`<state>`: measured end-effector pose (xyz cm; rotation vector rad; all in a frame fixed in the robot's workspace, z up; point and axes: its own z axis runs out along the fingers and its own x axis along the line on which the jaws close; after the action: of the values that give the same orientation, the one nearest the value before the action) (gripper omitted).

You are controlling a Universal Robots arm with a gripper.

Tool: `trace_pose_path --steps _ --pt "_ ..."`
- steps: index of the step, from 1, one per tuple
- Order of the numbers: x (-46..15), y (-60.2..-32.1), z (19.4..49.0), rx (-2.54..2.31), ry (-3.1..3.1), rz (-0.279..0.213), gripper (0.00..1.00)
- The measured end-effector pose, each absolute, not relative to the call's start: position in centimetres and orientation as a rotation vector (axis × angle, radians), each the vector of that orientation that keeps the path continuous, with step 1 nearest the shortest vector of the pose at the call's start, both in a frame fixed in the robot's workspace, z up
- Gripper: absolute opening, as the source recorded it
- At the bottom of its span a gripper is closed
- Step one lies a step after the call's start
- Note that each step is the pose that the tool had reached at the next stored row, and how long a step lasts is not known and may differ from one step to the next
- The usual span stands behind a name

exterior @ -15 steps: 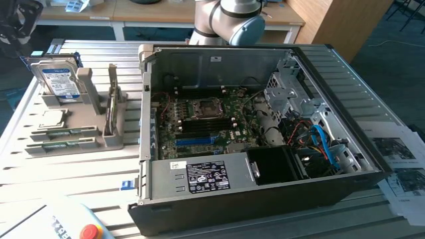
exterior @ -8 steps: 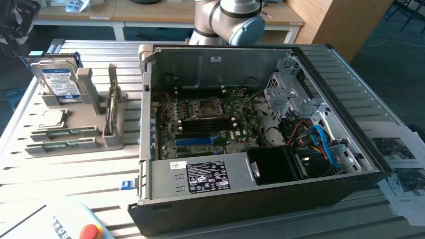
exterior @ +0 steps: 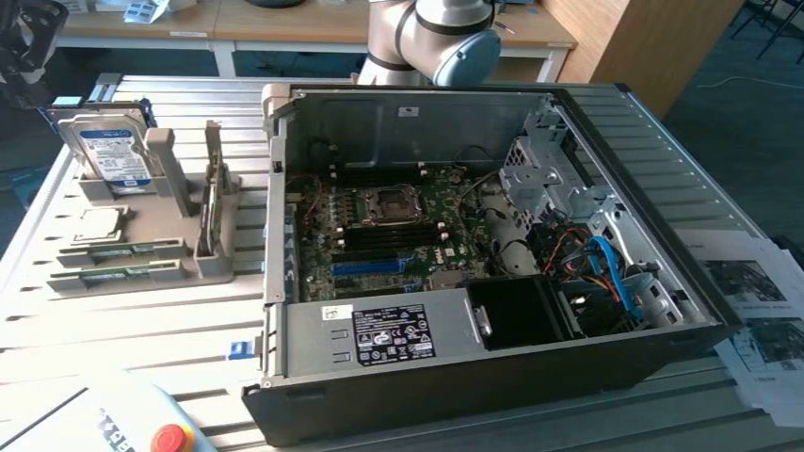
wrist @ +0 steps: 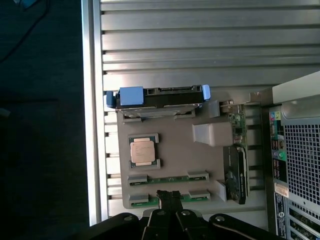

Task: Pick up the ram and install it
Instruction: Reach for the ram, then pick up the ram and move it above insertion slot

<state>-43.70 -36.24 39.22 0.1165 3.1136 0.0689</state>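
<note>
Slatted aluminium bench carries a grey holder and an open computer case, with wooden desks behind.

In the wrist view the fingers are pressed fully together with nothing between them. Their tips sit over the middle of the outer ram; they do not touch it. This ram stands on edge in the nearest slot of the holder in the exterior view. A second ram stick stands on edge in the next slot, just beside it and parallel.

Beyond the second stick a processor chip rests in its own square pocket. Farther still a hard drive with a blue-white label stands on edge at the far end of the holder. An expansion card stands upright along the side of the holder towards the case.

The case lies on its side at the exterior view's right of the holder, its side panel off. Its motherboard shows a blue slot strip near the power supply. The arm rises behind the case. Printed sheets lie on the bench at the exterior view's far right, and a red button sits at the near left corner.
</note>
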Motion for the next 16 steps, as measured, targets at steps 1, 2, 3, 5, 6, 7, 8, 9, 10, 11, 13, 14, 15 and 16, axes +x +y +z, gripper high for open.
trace_pose_path --steps 1,2,3,5,6,7,8,9,10,11,13,14,15,16 --pt "-43.70 -36.24 39.22 0.116 3.114 0.069 0.10" --pt "-43.70 -36.24 39.22 0.116 3.114 0.069 0.10" --pt "-43.70 -36.24 39.22 0.116 3.114 0.069 0.10" --pt "-43.72 -36.17 39.23 0.117 3.114 0.069 0.10" --pt "-43.72 -36.12 39.23 0.117 3.114 0.069 0.10" --pt "-43.71 -36.07 39.22 0.117 3.114 0.069 0.10" --pt "-43.71 -36.01 39.22 0.117 3.114 0.069 0.10" --pt "-43.71 -35.97 39.22 0.117 3.114 0.069 0.10" --pt "-43.71 -35.93 39.22 0.117 3.114 0.069 0.10" --pt "-43.71 -35.93 39.21 0.116 3.114 0.069 0.10" --pt "-43.71 -35.92 39.22 0.117 3.114 0.069 0.10" --pt "-43.71 -35.92 39.22 0.117 3.114 0.069 0.10" --pt "-43.71 -35.91 39.22 0.117 3.114 0.069 0.10" --pt "-43.71 -35.91 39.22 0.117 3.114 0.069 0.10"
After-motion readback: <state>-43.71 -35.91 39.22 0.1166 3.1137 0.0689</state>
